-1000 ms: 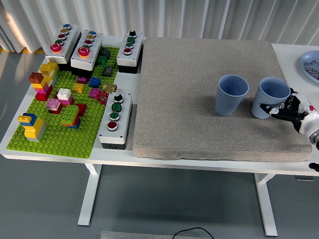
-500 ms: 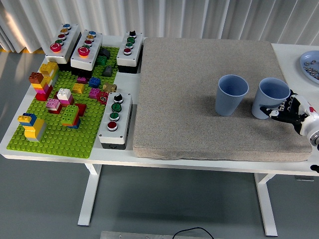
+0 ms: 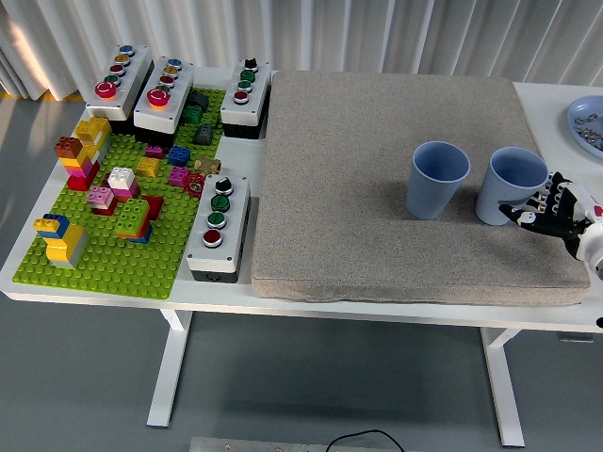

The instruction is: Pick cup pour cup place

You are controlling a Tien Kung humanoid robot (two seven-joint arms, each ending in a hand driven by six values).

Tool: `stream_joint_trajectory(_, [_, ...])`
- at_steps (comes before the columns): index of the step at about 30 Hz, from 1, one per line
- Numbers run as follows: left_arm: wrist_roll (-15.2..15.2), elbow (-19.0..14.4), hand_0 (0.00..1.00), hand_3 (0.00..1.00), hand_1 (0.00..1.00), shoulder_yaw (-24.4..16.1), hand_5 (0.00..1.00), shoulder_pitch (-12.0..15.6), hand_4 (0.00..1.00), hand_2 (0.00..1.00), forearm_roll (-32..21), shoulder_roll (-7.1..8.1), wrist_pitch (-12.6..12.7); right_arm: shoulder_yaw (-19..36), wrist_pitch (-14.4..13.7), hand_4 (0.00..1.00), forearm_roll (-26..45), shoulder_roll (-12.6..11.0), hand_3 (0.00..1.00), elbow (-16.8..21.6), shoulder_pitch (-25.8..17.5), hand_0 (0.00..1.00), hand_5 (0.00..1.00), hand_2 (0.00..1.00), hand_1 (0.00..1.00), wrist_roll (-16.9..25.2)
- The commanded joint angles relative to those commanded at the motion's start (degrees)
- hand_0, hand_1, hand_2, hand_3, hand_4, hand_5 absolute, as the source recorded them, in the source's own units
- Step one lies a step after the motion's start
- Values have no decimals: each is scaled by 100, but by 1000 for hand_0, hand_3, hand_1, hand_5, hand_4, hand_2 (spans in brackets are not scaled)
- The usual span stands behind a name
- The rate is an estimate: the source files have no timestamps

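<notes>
Over on the grey mat [image 3: 377,179], two blue cups stand upright: right cup [image 3: 510,185] and left cup [image 3: 437,178]. Right hand [image 3: 556,211] sits just beside the right one, fingers loosely spread, gripping nothing. So I'd say the pick hasn't happened; pouring and placing are left too.

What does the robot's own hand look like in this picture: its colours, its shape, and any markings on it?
Only the right hand shows, at the picture's right edge. It is a jointed hand, mostly black, with white segments along the fingers and a small red mark near the knuckles. Behind it sits a rounded white and grey wrist piece. No cables are visible on the hand. The left arm is out of view.
</notes>
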Motion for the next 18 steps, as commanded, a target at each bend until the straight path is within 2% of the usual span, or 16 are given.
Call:
stream_joint_trajectory(10, [-10, 8, 730, 686, 780, 12, 956, 60, 506, 822, -35, 22, -2, 119, -13, 856, -35, -253, 953, 458, -458, 927, 262, 966, 883, -36])
stream_joint_trajectory(18, [-2, 12, 730, 686, 777, -64, 956, 57, 504, 821, 39, 35, -6, 278, -27, 855, 23, -478, 948, 1011, -901, 930, 262, 963, 883, -76])
